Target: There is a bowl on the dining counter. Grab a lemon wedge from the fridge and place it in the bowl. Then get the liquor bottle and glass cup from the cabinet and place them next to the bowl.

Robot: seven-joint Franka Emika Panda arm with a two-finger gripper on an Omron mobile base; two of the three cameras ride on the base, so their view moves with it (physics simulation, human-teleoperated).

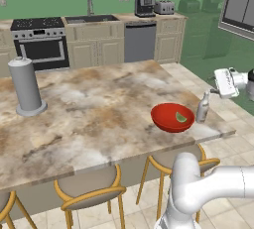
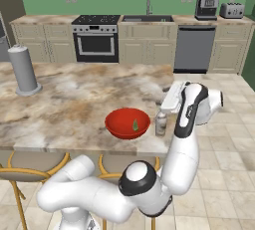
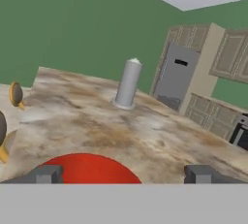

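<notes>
Bowl (image 1: 171, 117) near dining counter (image 1: 89, 119) edge, bottle (image 1: 202, 108) beside, hand (image 3: 124, 174) wide.

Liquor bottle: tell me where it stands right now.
The liquor bottle stands upright on the dining counter near its right-hand corner in the left base view, just right of the bowl holding the lemon wedge.

The table (image 1: 99, 119) carried one red bowl (image 1: 168, 120), one lemon wedge (image 1: 181, 118), one bottle (image 1: 202, 108) and one grey cylinder (image 1: 26, 86); three stools (image 1: 92, 191) stood below.
</notes>
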